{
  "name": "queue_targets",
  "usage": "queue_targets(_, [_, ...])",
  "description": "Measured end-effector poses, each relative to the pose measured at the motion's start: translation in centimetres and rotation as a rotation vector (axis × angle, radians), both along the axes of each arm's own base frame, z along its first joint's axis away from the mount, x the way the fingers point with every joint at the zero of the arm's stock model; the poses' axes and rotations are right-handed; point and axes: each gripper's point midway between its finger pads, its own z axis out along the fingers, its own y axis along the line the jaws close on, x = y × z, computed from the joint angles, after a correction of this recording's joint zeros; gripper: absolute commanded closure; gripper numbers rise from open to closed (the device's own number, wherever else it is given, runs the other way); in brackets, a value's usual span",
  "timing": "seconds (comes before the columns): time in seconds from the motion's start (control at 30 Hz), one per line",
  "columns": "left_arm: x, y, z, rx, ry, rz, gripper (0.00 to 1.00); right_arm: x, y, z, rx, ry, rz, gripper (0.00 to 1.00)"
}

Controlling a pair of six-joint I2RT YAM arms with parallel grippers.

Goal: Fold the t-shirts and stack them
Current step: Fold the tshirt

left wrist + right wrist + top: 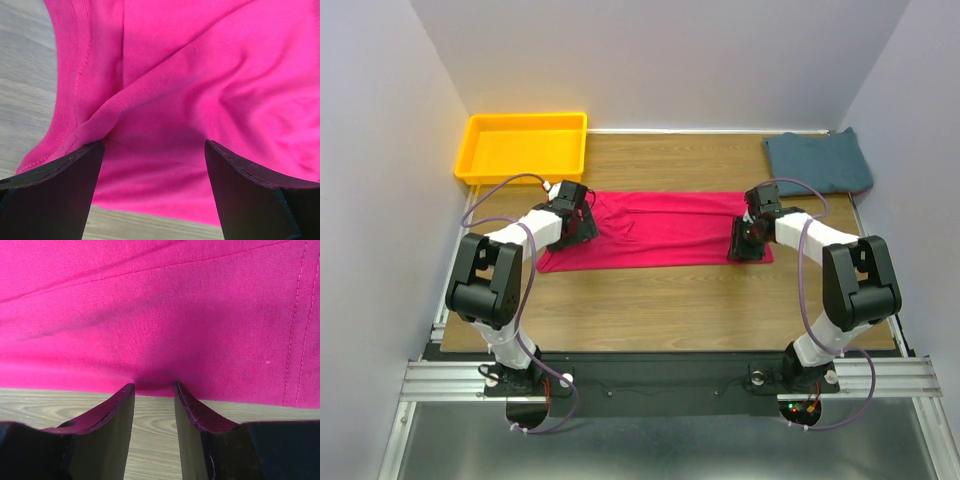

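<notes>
Two shirts showed from above. The pink shirt [655, 230] lay as a long band across the middle of the table [670, 300]. The teal shirt [818, 162] sat folded at 1 o'clock, well apart from it, and the yellow tray [525, 120] stood at 11 o'clock. The left gripper [578, 218] was over the band's 9 o'clock end and the right gripper [752, 238] over its 3 o'clock end. The band looked uneven at 9 o'clock, so a fold made from there would likely come out skewed and stack badly on the teal one.

From the left wrist, the jaws stood wide apart and held nothing, with pink cloth lying loose beneath them. A raised ridge ran from 8 o'clock towards 1 o'clock. Closing there could catch that ridge alone, and lifting could drag a finger [60, 180] through the slack and undo the layers.

From the right wrist, the jaws were only narrowly parted and gripped nothing. Bare wood showed in the gap, and the tips met the shirt's near edge, where a small dark pucker sat. A pinch there might take just the top layer or slip off the edge, leaving one end behind when the other moved.
</notes>
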Motion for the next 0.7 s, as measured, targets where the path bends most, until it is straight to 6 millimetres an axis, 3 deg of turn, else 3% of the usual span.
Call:
queue_targets(0.1, [-0.3, 0.1, -1.2, 0.014, 0.035, -0.002, 0.07, 0.1, -0.4, -0.1, -0.024, -0.004, -0.010, 0.56])
queue_targets(0.33, [-0.8, 0.7, -1.8, 0.032, 0.025, -0.001, 0.07, -0.8, -0.6, -0.4, -0.015, -0.013, -0.048, 0.56])
queue_targets(0.6, [-0.9, 1.2, -1.9, 0.058, 0.025, -0.006, 0.06, -5.0, 0.7, -0.3, 0.076, 0.040, -0.055, 0.52])
queue_targets(0.7, [-0.3, 1.3, -1.8, 0.063, 0.028, -0.007, 0.06, -8.2, 2.3, -0.3, 0.086, 0.089, -0.010, 0.50])
